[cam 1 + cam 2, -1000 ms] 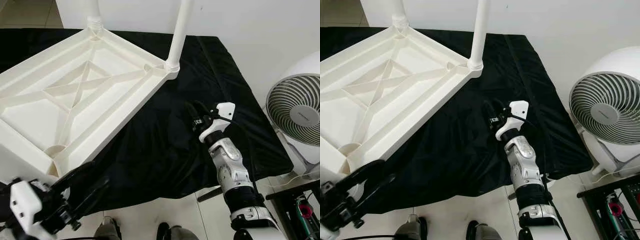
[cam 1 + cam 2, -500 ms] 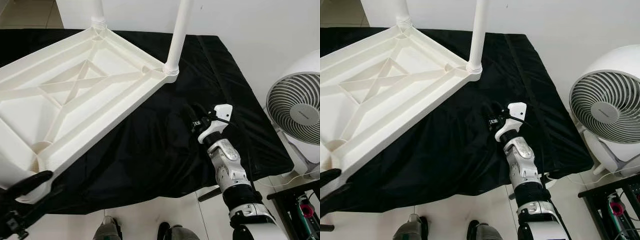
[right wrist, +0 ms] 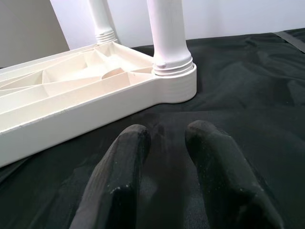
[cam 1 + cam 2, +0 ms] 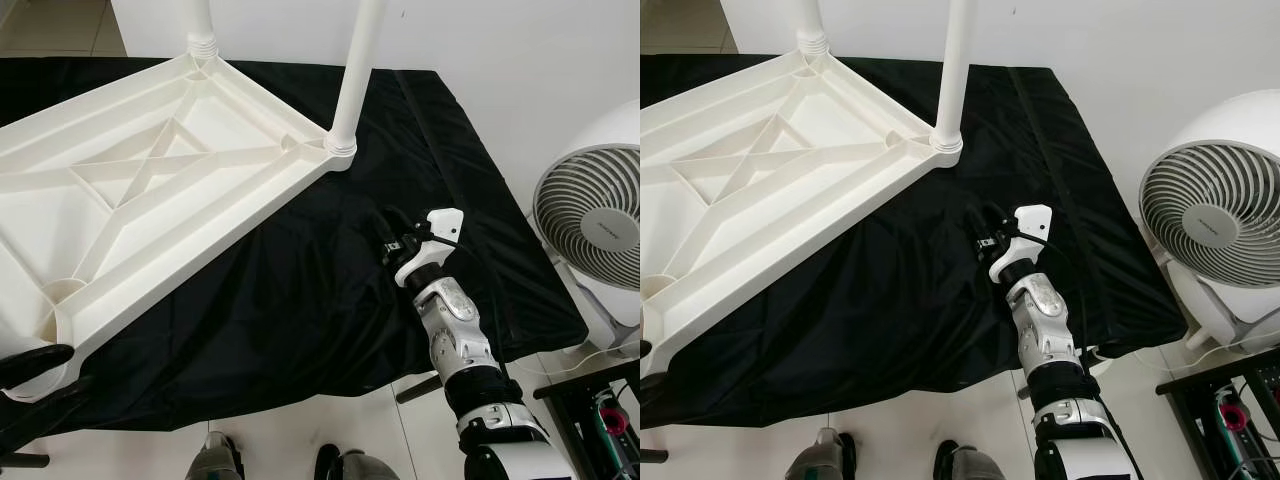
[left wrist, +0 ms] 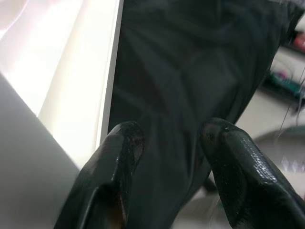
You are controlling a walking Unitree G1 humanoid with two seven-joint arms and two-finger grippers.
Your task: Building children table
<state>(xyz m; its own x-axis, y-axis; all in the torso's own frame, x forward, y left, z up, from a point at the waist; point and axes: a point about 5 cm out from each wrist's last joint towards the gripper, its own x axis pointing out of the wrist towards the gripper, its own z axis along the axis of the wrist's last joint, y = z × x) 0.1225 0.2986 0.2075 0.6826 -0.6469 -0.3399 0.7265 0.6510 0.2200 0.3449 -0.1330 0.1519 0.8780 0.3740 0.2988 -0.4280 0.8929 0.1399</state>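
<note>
1. While starting at the far left, find the left gripper (image 4: 38,385) low by the near corner of the upturned white tabletop (image 4: 200,250): fingers (image 5: 126,143) spread apart, nothing between them, just beside the table's rim.
2. Note the leg already fitted in that near corner. No loose leg can be made out.
3. Moving right, read the tabletop itself: lying underside up on the black cloth (image 4: 300,320), ribs showing, keeping within the cloth's near edge at the left corner.
4. Check the other two fitted legs, the far-left leg (image 4: 200,20) and the right leg (image 4: 355,70), both standing upright from their far corners with collars seated down on the sockets.
5. Further right, place the right gripper (image 4: 385,232) low over the cloth, near the right leg's corner but apart from it; fingers (image 3: 119,162) slightly parted, clamped on nothing.
6. To do this step well: steady the tabletop before pressing on the near corner. Bring any new leg in plumb over the socket, start the thread gently, then turn until the collar sits flush like the others.
7. Keep clear of the fan (image 4: 590,215) at the far right.
</note>
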